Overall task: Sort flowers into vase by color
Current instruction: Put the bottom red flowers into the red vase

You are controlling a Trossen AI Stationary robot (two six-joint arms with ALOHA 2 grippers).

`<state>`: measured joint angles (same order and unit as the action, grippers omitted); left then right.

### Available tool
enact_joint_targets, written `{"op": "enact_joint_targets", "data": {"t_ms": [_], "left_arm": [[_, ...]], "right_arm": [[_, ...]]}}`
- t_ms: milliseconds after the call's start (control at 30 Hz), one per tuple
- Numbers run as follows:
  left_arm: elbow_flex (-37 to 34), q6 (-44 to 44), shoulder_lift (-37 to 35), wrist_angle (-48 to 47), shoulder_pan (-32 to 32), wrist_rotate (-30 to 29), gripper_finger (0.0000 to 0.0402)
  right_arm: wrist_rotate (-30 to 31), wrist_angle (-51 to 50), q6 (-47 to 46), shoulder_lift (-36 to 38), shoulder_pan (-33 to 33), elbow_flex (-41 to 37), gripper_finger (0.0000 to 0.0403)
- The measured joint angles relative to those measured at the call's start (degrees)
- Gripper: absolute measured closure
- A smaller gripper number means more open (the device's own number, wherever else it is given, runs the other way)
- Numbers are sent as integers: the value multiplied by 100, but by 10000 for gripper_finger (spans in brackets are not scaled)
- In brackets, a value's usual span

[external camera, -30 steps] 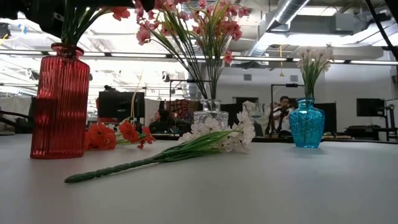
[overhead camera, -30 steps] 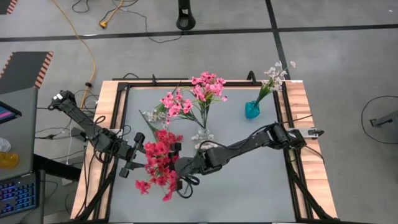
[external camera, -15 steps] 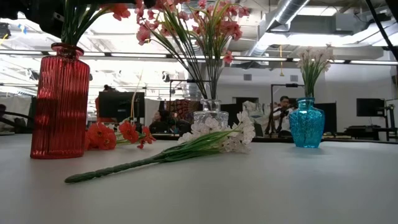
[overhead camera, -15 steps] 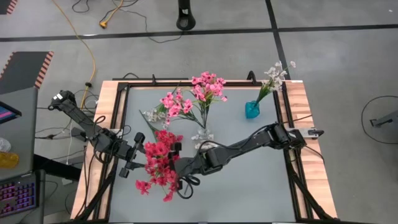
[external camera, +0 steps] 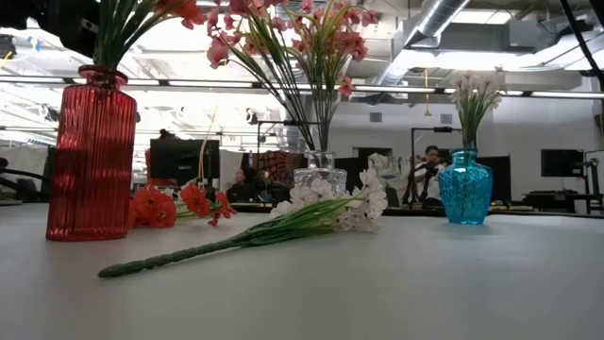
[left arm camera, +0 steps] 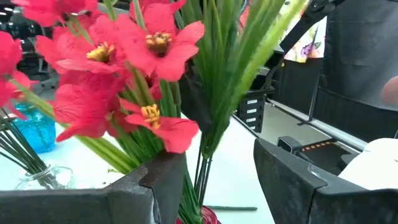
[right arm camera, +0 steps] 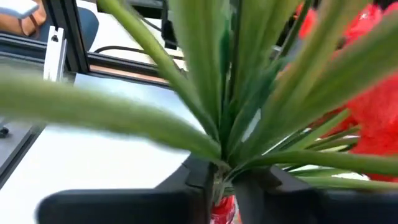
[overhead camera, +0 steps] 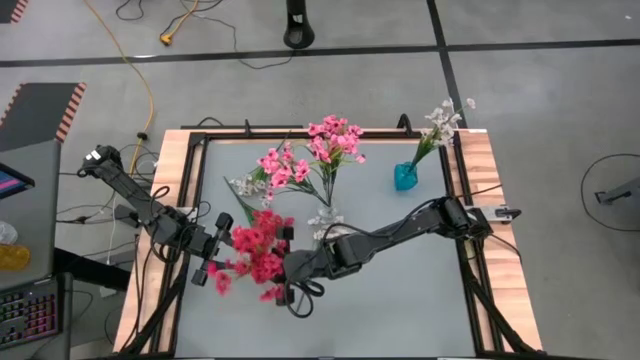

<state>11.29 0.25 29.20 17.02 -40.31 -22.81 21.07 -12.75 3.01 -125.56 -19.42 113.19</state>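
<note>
where the red flowers (overhead camera: 252, 252) bunch up at the table's left-front part, their stems run down into the tall red ribbed vase (external camera: 92, 156), with blossoms spreading over its mouth. the right gripper (overhead camera: 290, 275) sits right at that bunch, and in the right wrist view its two dark fingers (right arm camera: 199, 180) are pinched in on the green stems (right arm camera: 221, 124) just above the red vase's rim. the left gripper (overhead camera: 212, 262) is just beside the same bunch on its other side, jaws part open with green stems between them, not gripped; in the left wrist view red blossoms (left arm camera: 134, 59) and leaves stand just past its fingertips.

behind, near the table's middle, pink flowers (overhead camera: 310, 155) stand in a clear glass vase (external camera: 319, 175). a white sprig (external camera: 302, 222) lies flat on the grey table (overhead camera: 400, 290) between the red and clear vases, its stem pointing toward the front. a small orange-red sprig (external camera: 179, 205) lies on the table just beside the red vase. white flowers (overhead camera: 440, 122) stand in the blue vase (overhead camera: 404, 177) at the far right corner.

beyond the table, a person (external camera: 431, 170) sits in the room.
</note>
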Motion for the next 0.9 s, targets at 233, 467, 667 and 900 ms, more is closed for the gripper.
{"op": "enact_joint_targets", "data": {"t_ms": [233,467,667,900], "left_arm": [[0,0,1,0,1,-2,221],[0,0,-1,0,0,-2,221],[0,0,1,0,1,-2,221],[0,0,1,0,0,-2,221]], "right_arm": [[-5,-14,-26,-25,23,0,366],[-7,-170,-429,-39,95,0,349],[-9,-279,-648,-39,127,0,351],[-10,-305,-660,-42,119,0,351]]}}
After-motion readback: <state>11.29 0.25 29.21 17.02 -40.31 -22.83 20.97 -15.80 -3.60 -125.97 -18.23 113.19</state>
